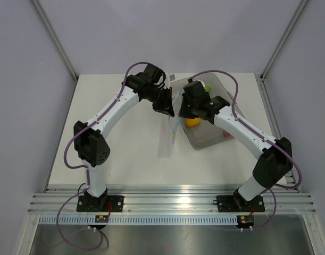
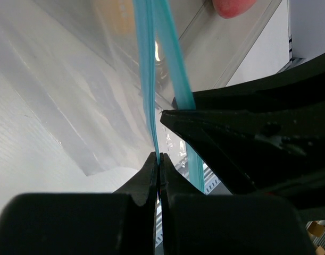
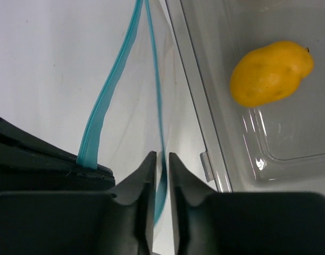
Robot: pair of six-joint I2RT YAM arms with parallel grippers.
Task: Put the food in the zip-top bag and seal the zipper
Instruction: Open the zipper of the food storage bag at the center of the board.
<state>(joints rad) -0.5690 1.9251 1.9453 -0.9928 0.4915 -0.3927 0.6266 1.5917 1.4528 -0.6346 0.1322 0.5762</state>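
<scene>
The clear zip-top bag [image 1: 167,141] hangs between my two grippers beside the grey tray [image 1: 211,139]. My left gripper [image 2: 159,155] is shut on one light blue zipper [image 2: 146,79] strip. The right gripper [image 3: 161,155] straddles the other zipper [image 3: 158,95] strip, its jaws a narrow gap apart around it. In the tray lie the yellow food [image 3: 271,71], a red-pink piece [image 2: 234,6] and a green piece [image 1: 207,87]. From above, the left gripper [image 1: 166,109] and the right gripper [image 1: 183,111] stand close together over the bag's mouth.
The tray's rim [image 3: 197,106] runs right beside the bag's mouth. The right gripper's black body [image 2: 258,138] fills the right of the left wrist view. White walls enclose the table on three sides.
</scene>
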